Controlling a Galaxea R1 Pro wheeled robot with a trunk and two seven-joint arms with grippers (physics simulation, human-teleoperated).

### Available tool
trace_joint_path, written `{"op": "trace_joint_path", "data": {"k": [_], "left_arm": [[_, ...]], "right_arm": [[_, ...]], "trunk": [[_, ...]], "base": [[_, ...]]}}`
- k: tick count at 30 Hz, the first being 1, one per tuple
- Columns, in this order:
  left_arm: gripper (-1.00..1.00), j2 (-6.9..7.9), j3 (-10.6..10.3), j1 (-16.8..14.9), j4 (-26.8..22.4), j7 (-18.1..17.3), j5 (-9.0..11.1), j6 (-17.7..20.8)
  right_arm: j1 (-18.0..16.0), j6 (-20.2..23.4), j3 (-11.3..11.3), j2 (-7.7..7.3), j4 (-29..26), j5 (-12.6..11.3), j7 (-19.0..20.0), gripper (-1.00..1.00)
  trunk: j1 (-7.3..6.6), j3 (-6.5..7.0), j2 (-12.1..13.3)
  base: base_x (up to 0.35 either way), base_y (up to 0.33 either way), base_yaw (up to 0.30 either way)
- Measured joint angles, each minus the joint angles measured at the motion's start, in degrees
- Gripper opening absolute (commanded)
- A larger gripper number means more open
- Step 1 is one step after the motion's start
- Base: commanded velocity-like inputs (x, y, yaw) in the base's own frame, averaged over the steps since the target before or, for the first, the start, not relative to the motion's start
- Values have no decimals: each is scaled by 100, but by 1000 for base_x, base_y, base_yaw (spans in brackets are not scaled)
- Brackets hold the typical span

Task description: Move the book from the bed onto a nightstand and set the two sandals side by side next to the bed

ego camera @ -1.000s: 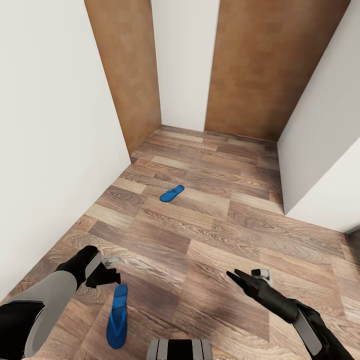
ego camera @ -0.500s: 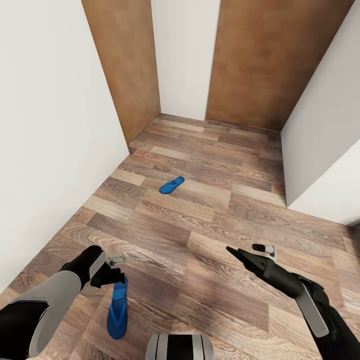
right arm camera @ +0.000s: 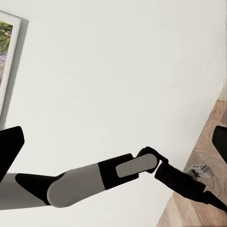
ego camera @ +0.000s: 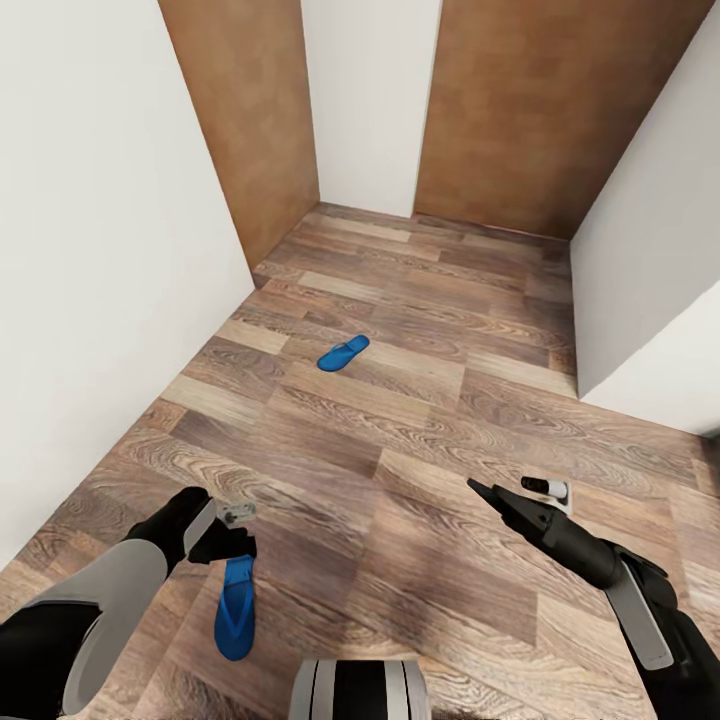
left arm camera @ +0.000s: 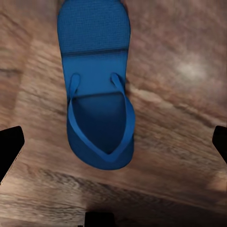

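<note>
Nearest the robot, a bright blue sandal [ego camera: 236,607] lies flat on the wood-plank floor [ego camera: 400,420], strap side up, close in front of the base [ego camera: 358,690] and toward the robot's left. The left end effector [ego camera: 228,540] hangs directly above that sandal's far end, pointing down. In the left wrist view the same sandal [left arm camera: 98,90] sits between the two black fingertips [left arm camera: 9,149], which stand wide apart at the frame edges with bare floor between each tip and the sandal; so the left end effector is spread open and holding nothing. Whether the fingertips touch the floor cannot be told.

On the robot's right, the right end effector [ego camera: 510,500] is held out over bare floor, well apart from both sandals, with nothing between its fingers. In the right wrist view its fingertips [right arm camera: 10,146] stand far apart at the frame edges, so it is open too; that view looks across at the left arm [right arm camera: 94,177] against a white wall [right arm camera: 118,71], with a framed picture edge [right arm camera: 9,61] at one side.

Farther out, the second sandal [ego camera: 343,353] lies on the floor mid-room, angled, well apart from the first. Beyond it, white walls [ego camera: 100,250] close in on both sides, and two brown wood panels [ego camera: 520,110] flank a white strip [ego camera: 370,100] at the far end.
</note>
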Motion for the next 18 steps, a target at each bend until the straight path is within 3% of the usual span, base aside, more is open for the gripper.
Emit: {"op": "trace_joint_path", "data": {"k": [9,18], "left_arm": [[100,-1,-1,0,-55,-2,-6,-136],[100,16,-1,0,-49,-3,-16,-567]], "right_arm": [[0,-23,33,6,61,4,-47,100],[0,-29,45,13,60,10,-149,100]], "trunk": [[23,-200,-12],[46,-399,-24]], "base": [[0,0,0],[0,0,0]]}}
